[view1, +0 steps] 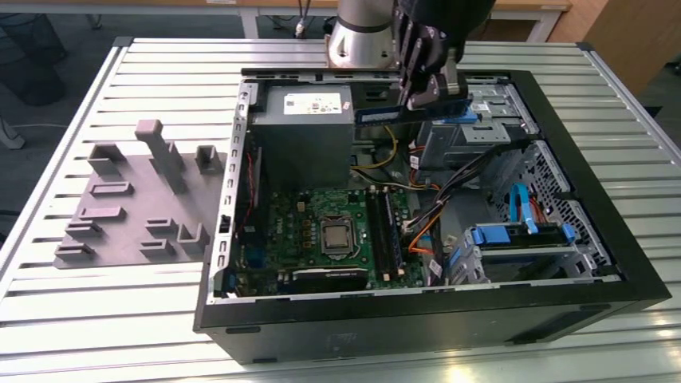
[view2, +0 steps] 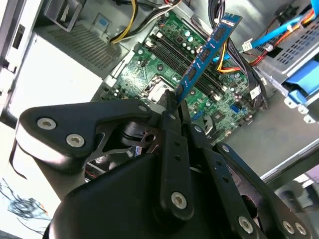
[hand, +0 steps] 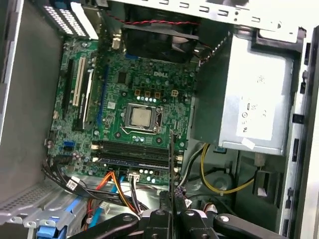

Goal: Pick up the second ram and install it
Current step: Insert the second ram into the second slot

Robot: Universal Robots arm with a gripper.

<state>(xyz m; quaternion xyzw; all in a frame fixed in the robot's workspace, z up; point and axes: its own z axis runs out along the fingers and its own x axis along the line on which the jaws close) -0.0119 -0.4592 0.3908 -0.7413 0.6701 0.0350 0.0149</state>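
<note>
Blue-green and thin, the second ram [view2: 207, 50] is pinched near the middle between the fingers of the hand [view2: 172, 104], which are closed tight on it. One end points away from the hand, over the motherboard [view2: 144, 74]. In the exterior view the stick hangs high over the far end of the open computer case [view1: 607, 191] on the bench [view1: 107, 335], its long axis running left to right, while the black memory slots [view1: 385, 231] lie lower and nearer, running crosswise to it.

exterior view overhead, both wrist views over motherboard [hand: 124, 79]
</note>
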